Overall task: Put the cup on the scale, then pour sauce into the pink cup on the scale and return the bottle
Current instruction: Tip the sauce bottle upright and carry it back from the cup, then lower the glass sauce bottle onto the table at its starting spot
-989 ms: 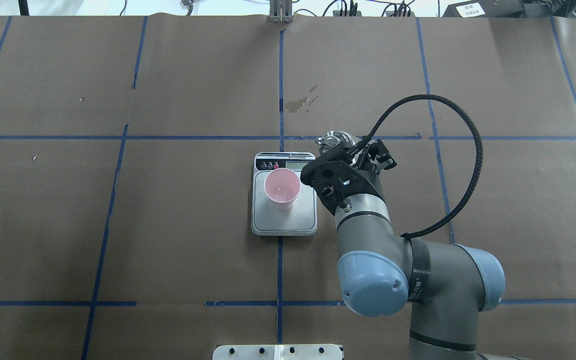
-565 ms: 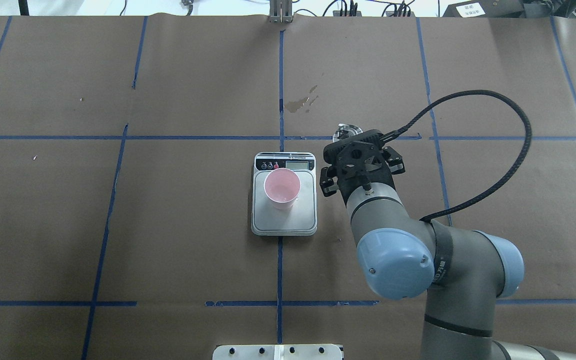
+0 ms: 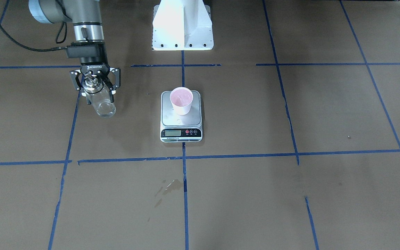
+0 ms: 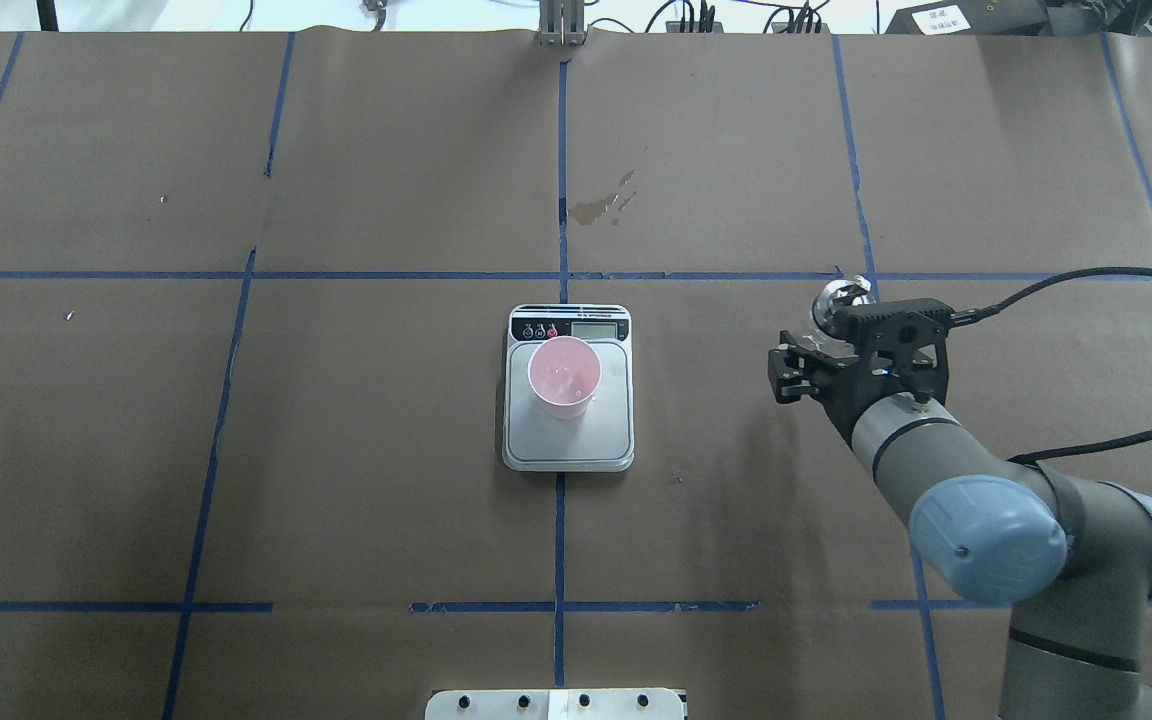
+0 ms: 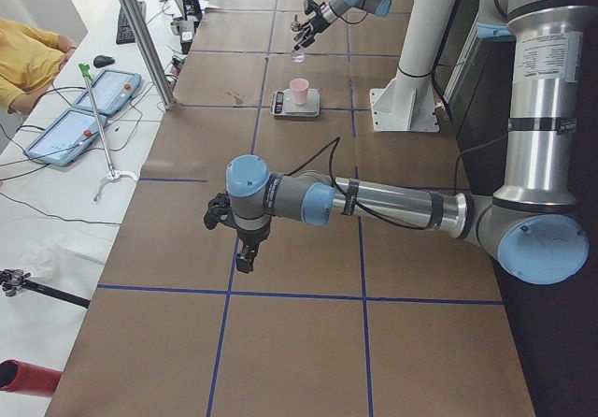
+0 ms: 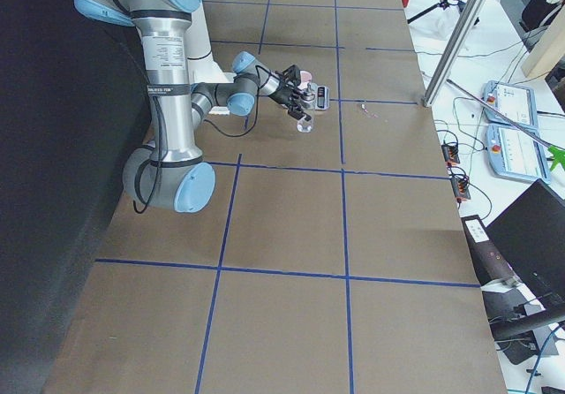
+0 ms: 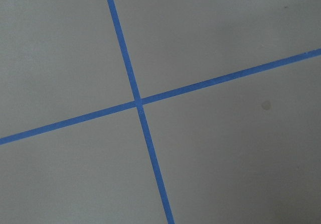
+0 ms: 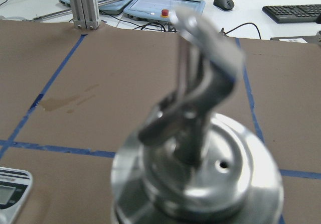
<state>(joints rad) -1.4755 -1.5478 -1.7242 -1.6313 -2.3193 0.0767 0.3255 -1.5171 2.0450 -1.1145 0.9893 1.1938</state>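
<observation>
The pink cup (image 4: 564, 375) stands upright on the silver scale (image 4: 576, 445) at the table's middle; it also shows in the front view (image 3: 181, 100) on the scale (image 3: 181, 121). My right gripper (image 4: 841, 345) is shut on the clear glass bottle (image 3: 103, 104), held upright well to the right of the scale. Its metal pourer cap (image 8: 200, 179) fills the right wrist view. I cannot tell whether the bottle's base touches the table. The sauce is too clear to make out. My left gripper (image 5: 241, 249) shows only in the left side view; I cannot tell if it is open.
A wet stain (image 4: 601, 205) marks the brown paper beyond the scale. The white robot base (image 3: 182, 24) stands on the near side of the scale. Blue tape lines cross the table (image 7: 138, 103). Tablets and a keyboard (image 8: 296, 13) lie past the far edge.
My right arm has swung to the right, away from the scale, carrying the bottle. The bottle went from leaning beside the cup to upright. The cup and scale have not moved.
</observation>
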